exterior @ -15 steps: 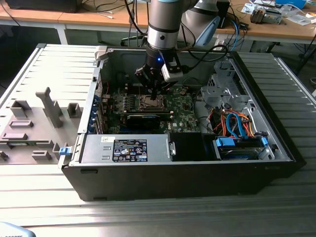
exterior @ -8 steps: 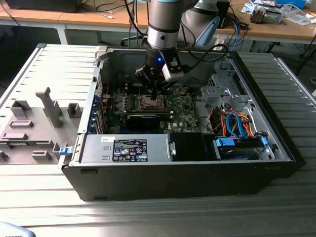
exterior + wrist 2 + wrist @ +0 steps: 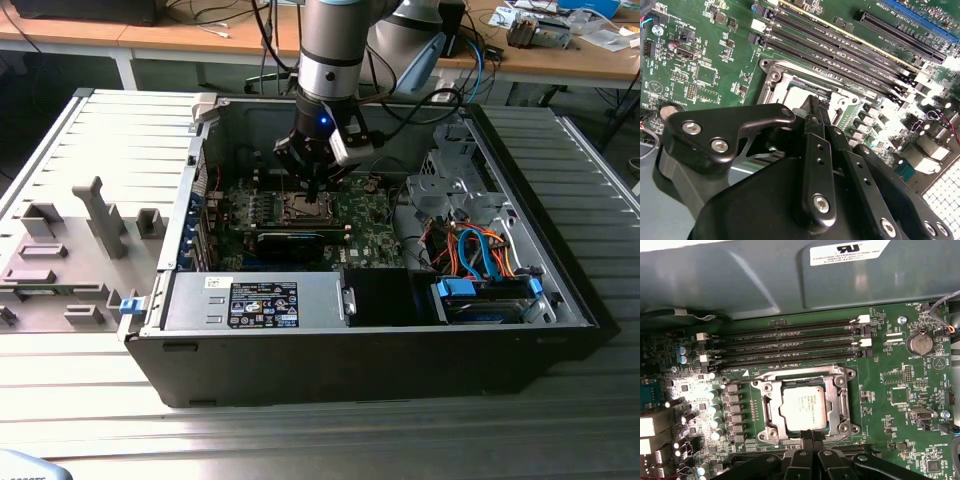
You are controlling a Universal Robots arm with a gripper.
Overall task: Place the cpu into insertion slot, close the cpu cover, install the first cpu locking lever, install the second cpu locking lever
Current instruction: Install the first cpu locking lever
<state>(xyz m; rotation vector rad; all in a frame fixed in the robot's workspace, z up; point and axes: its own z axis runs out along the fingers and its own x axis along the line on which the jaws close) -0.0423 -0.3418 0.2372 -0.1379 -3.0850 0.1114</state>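
Inside open case on ribbed bench: cpu (image 3: 802, 407) seated under cpu cover (image 3: 805, 385); gripper (image 3: 812, 436) pinched shut, empty, at socket's edge; lever step in hand.

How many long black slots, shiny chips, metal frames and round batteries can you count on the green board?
Long black memory slots: 4
Silver cpu: 1
Metal cpu cover around it: 1
Round battery: 1
Total: 7
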